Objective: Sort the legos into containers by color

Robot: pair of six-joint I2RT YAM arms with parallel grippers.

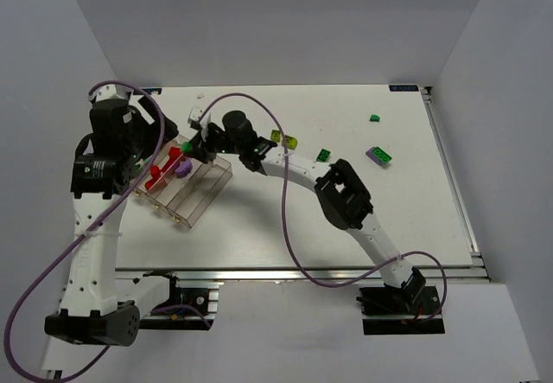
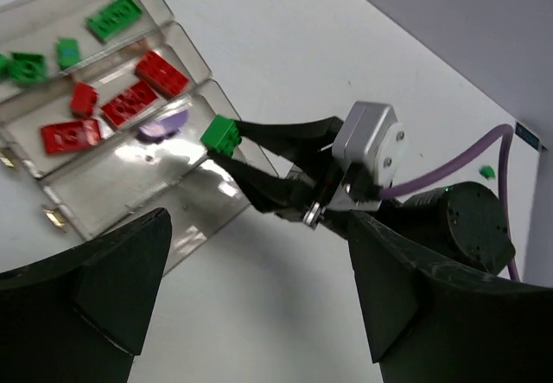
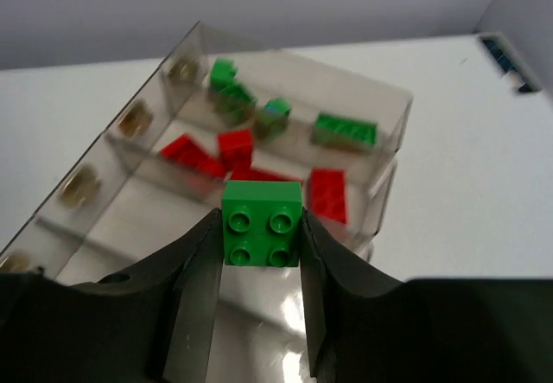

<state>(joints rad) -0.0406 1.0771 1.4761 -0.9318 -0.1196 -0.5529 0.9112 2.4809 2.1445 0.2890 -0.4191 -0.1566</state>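
One green brick (image 3: pixel 262 223) clamped in the right jaws above the tray (image 3: pixel 386 124), short of its green row — released here it could land among red bricks (image 3: pixel 235 148). Left jaws gape empty near the tray.

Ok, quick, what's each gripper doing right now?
Left gripper: open, holding nothing.
Right gripper: closed on a green lego.
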